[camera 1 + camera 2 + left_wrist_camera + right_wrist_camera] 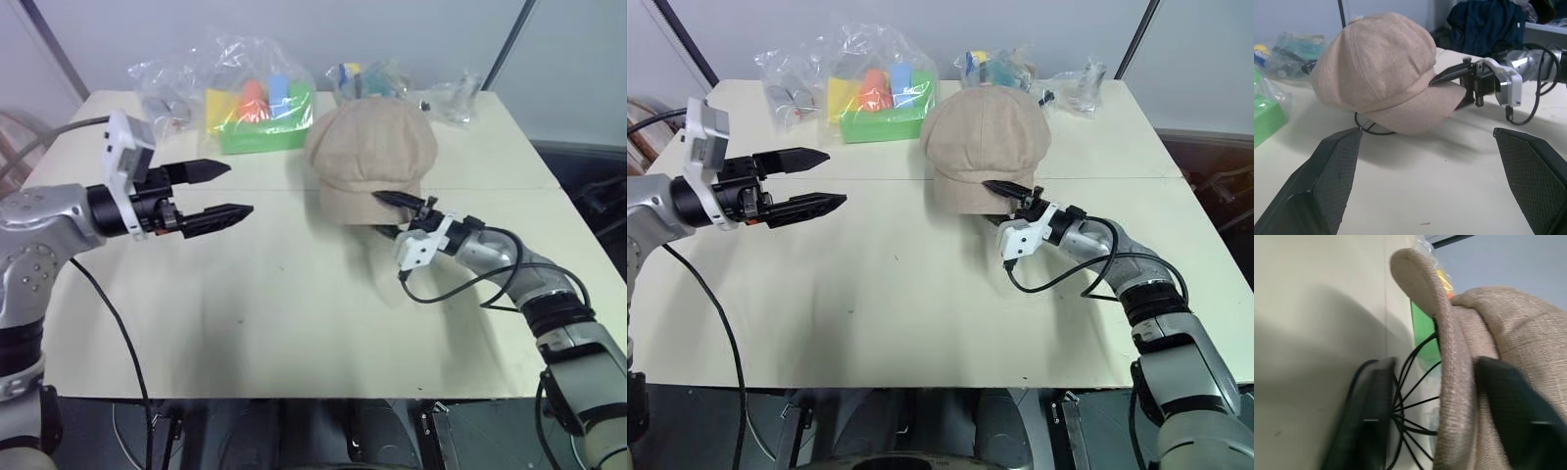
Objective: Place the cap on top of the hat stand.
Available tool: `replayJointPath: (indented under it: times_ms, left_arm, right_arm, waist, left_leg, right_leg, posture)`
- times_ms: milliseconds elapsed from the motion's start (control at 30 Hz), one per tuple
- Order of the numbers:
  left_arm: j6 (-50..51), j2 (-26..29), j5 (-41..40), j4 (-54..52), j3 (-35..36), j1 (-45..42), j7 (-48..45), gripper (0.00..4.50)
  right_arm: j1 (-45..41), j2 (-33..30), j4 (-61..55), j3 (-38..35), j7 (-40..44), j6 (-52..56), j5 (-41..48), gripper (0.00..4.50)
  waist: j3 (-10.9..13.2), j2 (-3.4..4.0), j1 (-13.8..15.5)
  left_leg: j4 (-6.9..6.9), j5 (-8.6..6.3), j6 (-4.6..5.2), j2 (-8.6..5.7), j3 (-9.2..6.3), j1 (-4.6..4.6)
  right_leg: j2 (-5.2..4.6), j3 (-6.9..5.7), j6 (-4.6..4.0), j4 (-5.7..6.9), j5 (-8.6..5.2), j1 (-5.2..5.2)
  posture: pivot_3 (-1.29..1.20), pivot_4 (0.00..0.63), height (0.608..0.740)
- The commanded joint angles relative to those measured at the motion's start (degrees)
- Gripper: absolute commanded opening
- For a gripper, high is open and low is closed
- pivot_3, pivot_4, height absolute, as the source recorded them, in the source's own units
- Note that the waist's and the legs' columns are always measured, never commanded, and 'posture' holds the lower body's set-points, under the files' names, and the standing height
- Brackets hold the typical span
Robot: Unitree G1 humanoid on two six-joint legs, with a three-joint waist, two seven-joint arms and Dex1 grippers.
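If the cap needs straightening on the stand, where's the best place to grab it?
Probably the short brim of the cap: it juts out flat beyond the hat stand, so come in level from the brim side, one finger above and one below, as the right gripper does.

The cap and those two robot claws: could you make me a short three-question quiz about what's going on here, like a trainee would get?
1. True or false: the cap already sits over the hat stand.
2. Which gripper is at the cap's brim? A) the left gripper B) the right gripper C) neither
3. Fill in: the right gripper's fingers stand on either side of the cap's ____, apart from it rather than pinching it.

Key
1. True: black wires show under the cap, on the table.
2. B; the left gripper hangs open, away from the cap.
3. brim
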Motion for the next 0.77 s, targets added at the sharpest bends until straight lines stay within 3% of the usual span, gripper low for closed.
replayJointPath:
  times_ms: [33, 100, 233, 300, 367, 433, 500, 567, 767]
  left_arm:
    - [-0.6, 0.8, -0.1, -0.4, 1.4, -1.7, -0.5, 4.50]
    - [-0.9, 0.8, 0.2, 0.2, 1.3, -1.9, -0.9, 4.50]
    - [-1.6, 1.3, 0.8, 1.5, 1.7, -1.7, -2.0, 4.50]
    - [-1.9, 1.5, 1.2, 2.1, 1.9, -1.5, -2.6, 4.50]
    - [-2.3, 1.7, 1.6, 2.7, 2.2, -1.4, -3.1, 4.50]
    - [-2.7, 2.0, 1.8, 3.4, 2.7, -1.5, -3.5, 4.50]
    - [-2.9, 2.3, 1.8, 3.8, 3.2, -1.6, -3.7, 4.50]
    - [-3.1, 2.6, 1.9, 4.3, 3.7, -1.7, -3.9, 4.50]
    - [-3.6, 3.1, 2.6, 4.3, 4.4, -1.4, -3.7, 4.50]
  right_arm:
    - [3.6, -3.1, -7.4, -4.1, 1.2, 3.0, 3.1, 4.43]
    - [7.3, -5.9, -13.0, -6.6, 3.4, 5.6, 5.5, 4.43]
    - [15.6, -13.6, -27.2, -12.3, 13.5, 13.8, 18.5, 4.43]
    - [20.3, -18.7, -34.4, -15.6, 21.7, 21.9, 29.5, 4.43]
    - [23.3, -23.5, -40.3, -21.0, 30.4, 36.6, 45.5, 4.43]
    - [22.6, -27.9, -42.1, -26.1, 38.4, 53.6, 62.0, 4.43]
    - [21.3, -31.1, -40.8, -29.5, 45.3, 66.0, 72.6, 4.43]
    - [19.3, -32.7, -36.8, -31.1, 50.8, 74.2, 77.6, 4.43]
    - [9.2, -30.0, -28.5, -28.3, 53.7, 85.4, 77.3, 4.43]
  waist:
    - [0.0, 0.01, 0.2]
    - [0.0, 0.03, 0.3]
    - [0.0, 0.04, 0.2]
    - [0.0, 0.05, 0.2]
    - [0.0, 0.05, 0.1]
    - [0.1, 0.14, 0.1]
    - [0.1, 0.14, 0.2]
    - [0.1, 0.13, 0.4]
    - [0.1, 0.14, 0.3]
  left_leg:
    - [0.00, 0.00, 0.00, 0.00, 0.00, 0.00]
    - [0.01, 0.00, 0.00, -0.01, -0.01, -0.02]
    - [0.01, 0.00, 0.01, 0.00, 0.01, 0.00]
    - [0.00, -0.01, 0.02, 0.05, 0.00, 0.00]
    - [0.00, -0.02, 0.04, 0.12, 0.01, 0.01]
    - [0.02, -0.03, 0.05, 0.21, 0.02, 0.03]
    - [0.04, -0.03, 0.06, 0.20, 0.02, 0.07]
    - [0.05, -0.04, 0.07, 0.22, -0.01, 0.06]
    - [0.02, -0.06, 0.09, 0.17, 0.14, -0.03]
  right_leg:
    - [0.00, 0.00, 0.00, 0.00, 0.00, 0.01]
    - [-0.02, 0.00, 0.00, 0.00, 0.00, 0.00]
    - [-0.03, 0.01, 0.00, 0.00, 0.00, 0.02]
    - [-0.02, 0.01, 0.00, -0.01, -0.01, 0.03]
    - [-0.03, 0.02, 0.00, -0.02, -0.01, 0.05]
    - [-0.05, 0.02, -0.01, -0.02, -0.01, 0.08]
    - [-0.11, 0.04, -0.17, -0.02, -0.09, 0.12]
    - [-0.12, 0.01, -0.19, -0.05, -0.11, 0.13]
    - [-0.22, 0.00, -0.43, -0.19, -0.24, 0.01]
  posture:
    - [0.00, 0.150, 0.740]
    - [0.00, 0.150, 0.740]
    - [0.00, 0.150, 0.740]
    - [0.00, 0.150, 0.740]
    - [0.00, 0.150, 0.740]
    - [0.00, 0.150, 0.740]
    - [0.00, 0.150, 0.740]
    - [0.00, 0.150, 0.740]
    - [0.00, 0.150, 0.740]
